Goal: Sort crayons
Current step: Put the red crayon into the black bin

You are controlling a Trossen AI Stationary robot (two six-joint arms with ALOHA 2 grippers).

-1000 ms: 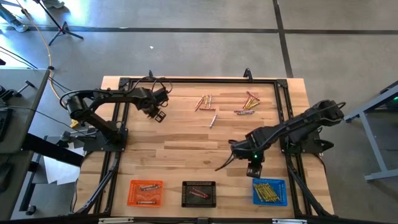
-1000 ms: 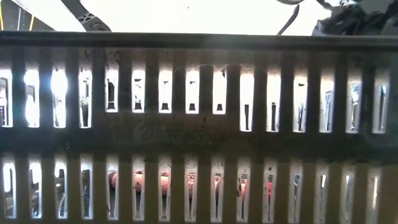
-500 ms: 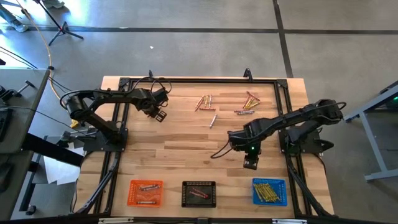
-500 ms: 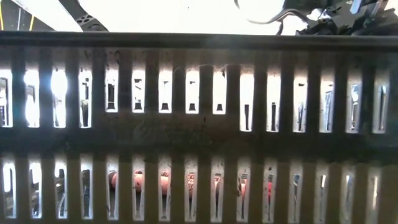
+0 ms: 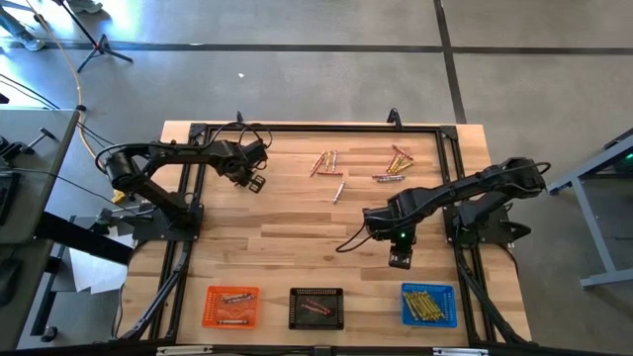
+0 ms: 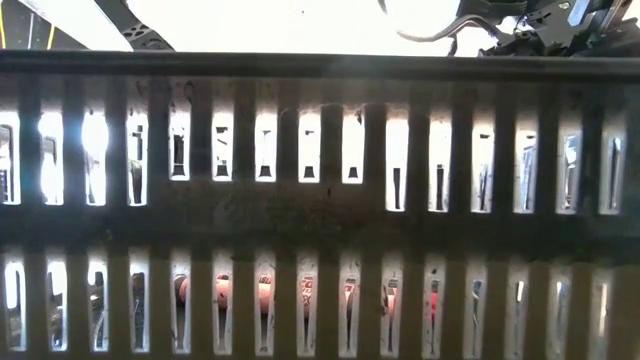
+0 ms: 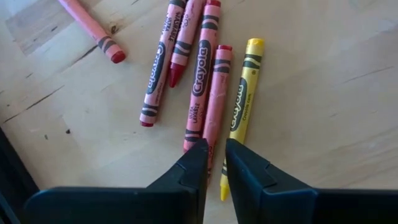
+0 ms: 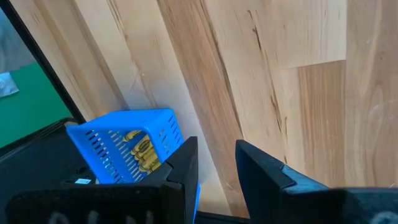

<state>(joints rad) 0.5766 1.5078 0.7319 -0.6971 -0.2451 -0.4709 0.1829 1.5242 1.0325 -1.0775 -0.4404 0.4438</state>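
Several crayons lie flat on the wood under my left gripper (image 7: 211, 160): pink and red ones (image 7: 158, 68) and a yellow one (image 7: 242, 93). In the high view my left gripper (image 5: 255, 182) hides this group at the table's far left. It is part open over one pink crayon (image 7: 216, 93). More loose crayons (image 5: 326, 163) (image 5: 394, 163) lie at the far middle and right. My right gripper (image 5: 400, 259) hangs open with nothing between its fingers, just beyond the blue tray (image 8: 124, 134). My left gripper is closing on the pink crayon's near end (image 7: 210, 142) with its two fingertips. The fingers come from above, pointing steeply down, and stand across the crayon. The crayon lies flat on the table between a second pink crayon and the yellow one.
Orange (image 5: 210, 292), black (image 5: 294, 294) and blue (image 5: 406, 290) trays stand along the near edge, each with crayons in it. A black frame (image 5: 297, 129) runs round the wooden top. A single crayon (image 5: 338, 190) lies mid-table. The low view looks through a slotted tray wall (image 6: 320, 200).
My right gripper has gone toward the table's far edge and a little left, away from the blue tray, then stopped.
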